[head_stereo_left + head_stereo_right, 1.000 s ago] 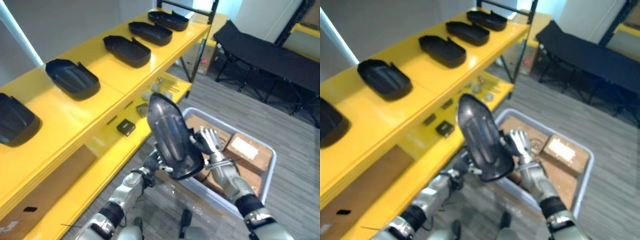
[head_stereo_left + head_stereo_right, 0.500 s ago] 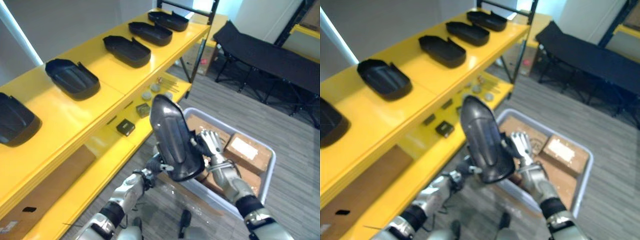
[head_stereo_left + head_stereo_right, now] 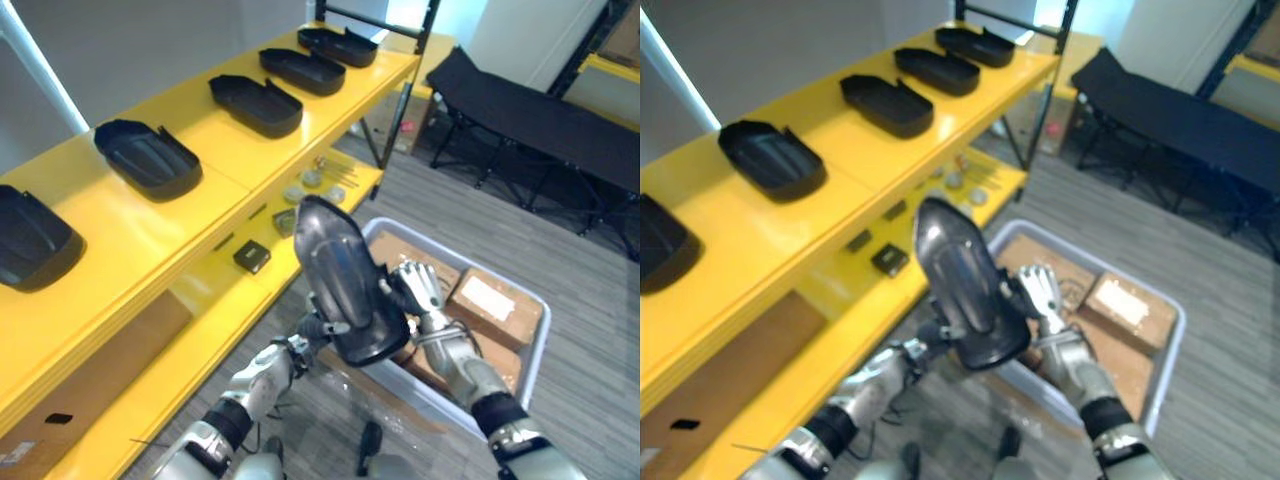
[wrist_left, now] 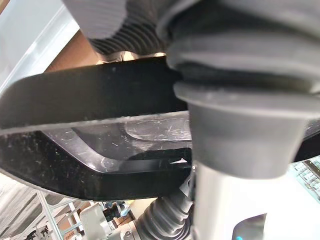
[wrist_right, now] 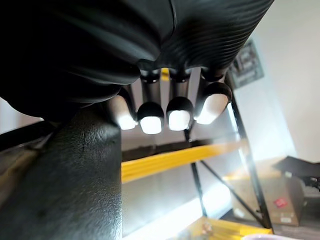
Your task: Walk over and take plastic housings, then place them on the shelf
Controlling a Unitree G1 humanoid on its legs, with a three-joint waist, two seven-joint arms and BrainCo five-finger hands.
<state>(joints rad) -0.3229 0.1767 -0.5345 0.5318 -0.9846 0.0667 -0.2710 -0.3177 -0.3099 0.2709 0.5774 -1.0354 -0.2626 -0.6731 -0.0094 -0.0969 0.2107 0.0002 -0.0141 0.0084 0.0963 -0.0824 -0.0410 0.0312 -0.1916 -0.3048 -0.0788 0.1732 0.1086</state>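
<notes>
I hold a black plastic housing (image 3: 343, 272) upright, above the floor, between both hands, its hollow side turned toward me. My left hand (image 3: 312, 334) grips its lower left edge, thumb over the rim; the left wrist view has the housing (image 4: 100, 130) pressed close against that hand. My right hand (image 3: 417, 289) lies with straight fingers (image 5: 179, 111) against the housing's right side (image 5: 65, 185). Several more black housings, such as one (image 3: 148, 157) and another (image 3: 256, 103), lie in a row on the yellow shelf top (image 3: 200, 190).
A lower yellow shelf board (image 3: 215, 285) carries small parts (image 3: 251, 256). A grey bin (image 3: 538, 345) with cardboard boxes (image 3: 492, 303) stands on the floor under my hands. A black folding cot (image 3: 540, 105) is at the back right.
The housing has sunk slightly and tipped a little between my hands. My left hand has edged closer under its lower rim.
</notes>
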